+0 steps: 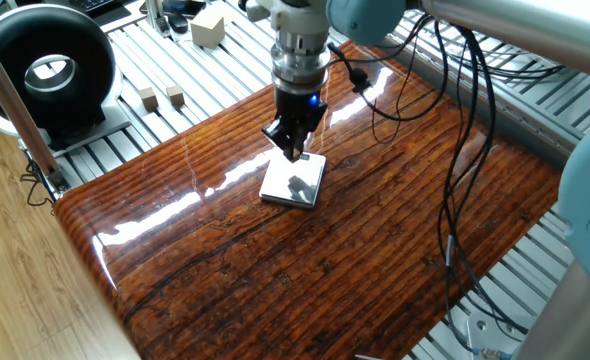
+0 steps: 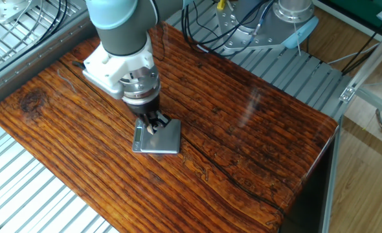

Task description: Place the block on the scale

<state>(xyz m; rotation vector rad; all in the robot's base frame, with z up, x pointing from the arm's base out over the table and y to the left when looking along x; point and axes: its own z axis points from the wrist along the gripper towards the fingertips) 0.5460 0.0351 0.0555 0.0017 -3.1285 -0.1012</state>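
The scale (image 1: 296, 182) is a thin silvery square lying flat on the dark wooden table (image 1: 275, 260); it also shows in the other fixed view (image 2: 160, 138). My gripper (image 1: 293, 150) points straight down over the scale's far edge, just above its plate (image 2: 154, 125). The fingers are close together, and a tiny tan block (image 2: 151, 129) shows pinched between their tips. In the first fixed view the fingers hide the block.
A black ring-shaped device (image 1: 45, 70) stands at the back left. A pale cream cube (image 1: 207, 27) and a pair of light wooden cubes (image 1: 161, 96) lie on the slatted metal top behind the table. Black cables (image 1: 455, 150) hang on the right. The arm's base (image 2: 288, 19) is at the near right.
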